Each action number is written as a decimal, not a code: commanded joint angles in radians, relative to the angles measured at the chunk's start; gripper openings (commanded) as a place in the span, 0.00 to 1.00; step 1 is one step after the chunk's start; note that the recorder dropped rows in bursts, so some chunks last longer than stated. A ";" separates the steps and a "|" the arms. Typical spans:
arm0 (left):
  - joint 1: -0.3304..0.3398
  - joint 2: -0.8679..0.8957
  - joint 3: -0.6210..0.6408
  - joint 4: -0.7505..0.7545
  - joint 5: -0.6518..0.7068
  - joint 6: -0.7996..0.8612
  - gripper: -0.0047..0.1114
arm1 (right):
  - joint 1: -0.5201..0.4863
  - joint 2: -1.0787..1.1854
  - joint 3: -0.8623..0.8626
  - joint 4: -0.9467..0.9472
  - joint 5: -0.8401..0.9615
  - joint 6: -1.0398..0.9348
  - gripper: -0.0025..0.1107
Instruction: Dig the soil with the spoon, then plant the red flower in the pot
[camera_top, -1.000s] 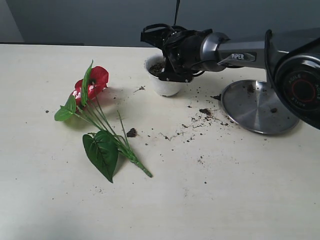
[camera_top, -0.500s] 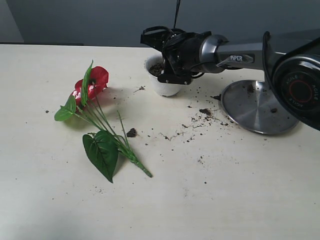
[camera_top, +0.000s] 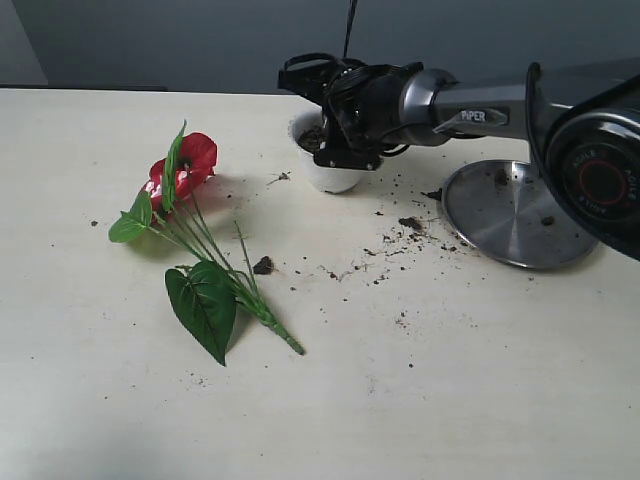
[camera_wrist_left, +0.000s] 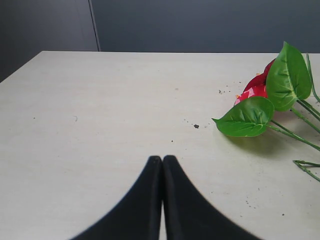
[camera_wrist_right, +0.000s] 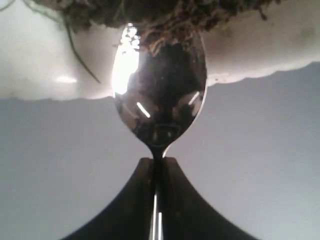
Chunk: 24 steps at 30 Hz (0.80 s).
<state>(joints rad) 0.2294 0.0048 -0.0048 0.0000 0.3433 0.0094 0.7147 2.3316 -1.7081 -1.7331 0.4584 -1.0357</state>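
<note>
Gripping spoon (camera_wrist_right: 159, 95) handle: right fingers (camera_wrist_right: 132, 205), nearly closed; bowl tip touching soil (camera_wrist_right: 150, 15) in pot (camera_wrist_right: 260, 50). Left fingers (camera_wrist_left: 142, 205): pressed together, empty.

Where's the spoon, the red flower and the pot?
spoon (camera_wrist_right: 160, 102): right wrist view, on its bowl.
red flower (camera_top: 198, 153): exterior view, on a bloom.
pot (camera_top: 318, 176): exterior view, on its white wall.

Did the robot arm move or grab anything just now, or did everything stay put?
The right gripper, shut on the spoon, edged only slightly downward in the exterior view above the pot. The spoon's bowl is against the soil. Nothing was grabbed or let go. The red flower and the steel plate stayed where they were.
</note>
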 joint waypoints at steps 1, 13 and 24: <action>-0.003 -0.005 0.005 0.000 -0.011 -0.002 0.04 | -0.007 0.003 -0.024 -0.011 0.009 -0.001 0.02; -0.003 -0.005 0.005 0.000 -0.011 -0.002 0.04 | -0.001 0.057 -0.032 -0.011 0.040 -0.001 0.02; -0.003 -0.005 0.005 0.000 -0.011 -0.002 0.04 | 0.024 0.027 -0.007 0.020 -0.004 -0.013 0.02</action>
<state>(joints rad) 0.2294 0.0048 -0.0048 0.0000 0.3433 0.0094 0.7273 2.3626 -1.7383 -1.7384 0.4925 -1.0433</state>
